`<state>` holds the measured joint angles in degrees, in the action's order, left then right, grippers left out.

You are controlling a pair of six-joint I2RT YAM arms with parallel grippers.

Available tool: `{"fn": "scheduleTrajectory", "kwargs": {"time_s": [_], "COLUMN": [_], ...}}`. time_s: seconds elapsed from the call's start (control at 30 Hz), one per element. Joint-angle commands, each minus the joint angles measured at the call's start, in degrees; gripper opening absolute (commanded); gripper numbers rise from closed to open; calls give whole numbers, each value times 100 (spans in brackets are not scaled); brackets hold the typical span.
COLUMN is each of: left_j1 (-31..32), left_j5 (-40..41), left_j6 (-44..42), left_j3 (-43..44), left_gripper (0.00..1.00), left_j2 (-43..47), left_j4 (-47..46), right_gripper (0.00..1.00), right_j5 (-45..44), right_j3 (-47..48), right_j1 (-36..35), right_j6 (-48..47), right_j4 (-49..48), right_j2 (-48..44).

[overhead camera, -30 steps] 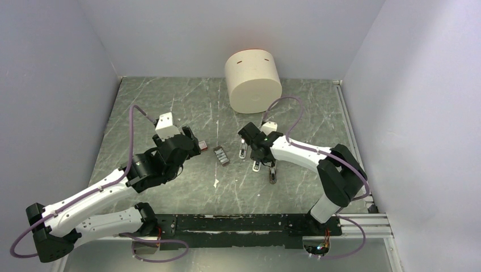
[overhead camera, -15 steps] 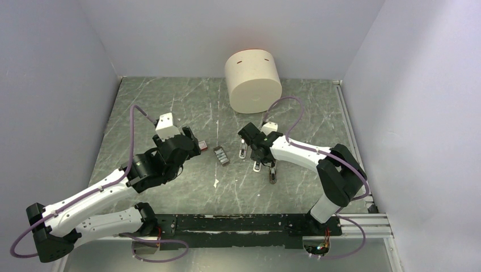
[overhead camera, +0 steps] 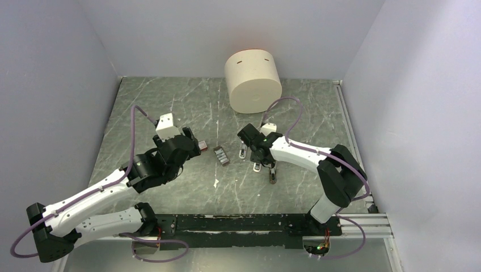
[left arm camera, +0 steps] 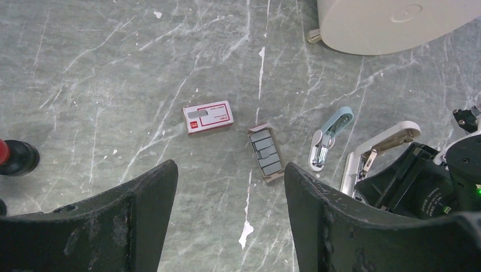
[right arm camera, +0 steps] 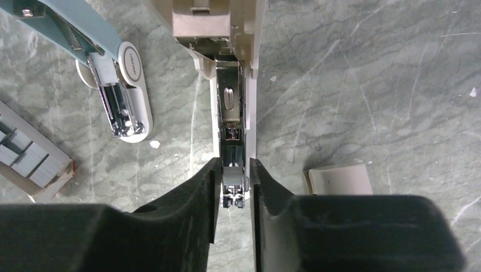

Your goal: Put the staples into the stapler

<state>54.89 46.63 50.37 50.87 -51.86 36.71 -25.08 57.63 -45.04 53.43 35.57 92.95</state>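
Observation:
The stapler lies opened on the table, its metal rail running between my right gripper's fingers, which press close on both sides of the rail's near end. The staples show as a red-and-white box and, just right of it, an open tray holding dark grey ridged blocks. My left gripper hangs open above bare table, short of the box and tray, with nothing between its fingers. In the top view the stapler sits right of the tray.
A pale blue stapler piece on a white base lies between the tray and the stapler. A small beige piece rests right of my right fingers. A cream cylinder stands at the back. A red-capped black knob sits at far left.
The right wrist has shifted very slightly toward the near left. The left arm and the objects on the table have not moved.

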Motion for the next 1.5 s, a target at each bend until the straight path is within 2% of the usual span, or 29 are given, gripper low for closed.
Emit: {"fn": "scheduleTrajectory", "kwargs": {"time_s": [0.0, 0.13, 0.33, 0.6, 0.8, 1.13, 1.47], "left_j1": [-38, -31, -34, -31, -39, -37, -39], "left_j5": [34, 25, 2, 35, 117, 212, 250], "left_j6": [2, -1, -10, -18, -10, 15, 26], "left_j3": [-48, -16, -7, 48, 174, 217, 232], "left_gripper": [74, 74, 74, 74, 74, 74, 74], "left_j2": [73, 45, 29, 35, 78, 172, 171], "left_j4": [-120, -120, -171, -122, -5, 149, 173], "right_gripper": [32, 37, 39, 39, 39, 37, 37], "right_j5": [-131, -164, -71, 577, 1279, 1486, 1244], "right_j3": [150, 358, 563, 718, 1189, 2152, 2507], "right_j1": [-21, -23, -23, -239, -628, -848, -919], "right_j6": [-56, -157, -476, -1656, -2440, -2973, -3035], "right_j4": [238, 339, 282, -462, -1033, -943, -807], "right_j2": [-242, -403, -462, -327, 268, 1578, 2132]}}
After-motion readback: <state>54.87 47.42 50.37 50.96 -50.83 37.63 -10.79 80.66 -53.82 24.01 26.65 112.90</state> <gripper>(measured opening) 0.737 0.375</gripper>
